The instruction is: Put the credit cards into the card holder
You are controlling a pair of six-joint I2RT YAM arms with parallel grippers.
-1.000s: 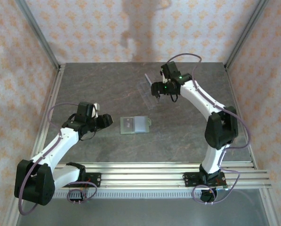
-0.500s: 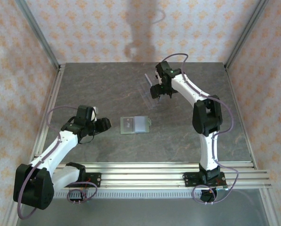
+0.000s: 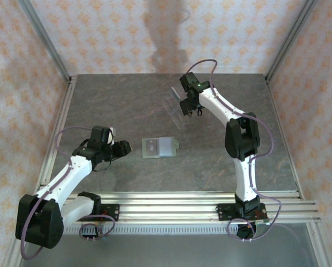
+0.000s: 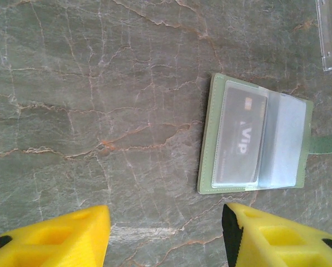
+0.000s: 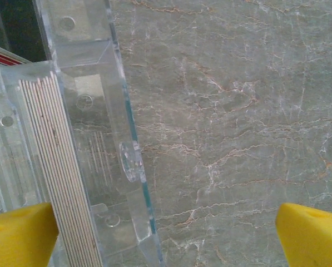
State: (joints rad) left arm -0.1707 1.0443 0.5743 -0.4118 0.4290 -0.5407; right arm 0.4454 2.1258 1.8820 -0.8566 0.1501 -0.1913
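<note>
The card holder (image 4: pixel 254 142) is laid just ahead of the parted left tool (image 4: pixel 166 225). Well beyond the holder, the right tool (image 5: pixel 167 231) is likewise parted.

Overhead view from behind — wrist views close, facing table (image 4: pixel 71 111).

A clear plastic stand (image 3: pixel 174 105) sits on the grey, brown-veined stone table (image 3: pixel 110 100), towards the far edge and a little right of the middle; the right wrist view shows its transparent moulded wall (image 5: pixel 99 139) from close up. Silver metal rails (image 3: pixel 171 200) run along the near edge of the table. Slanting metal posts (image 3: pixel 43 39) rise at the far corners, in front of walls papered in pale pink with orange motifs (image 3: pixel 110 33).
</note>
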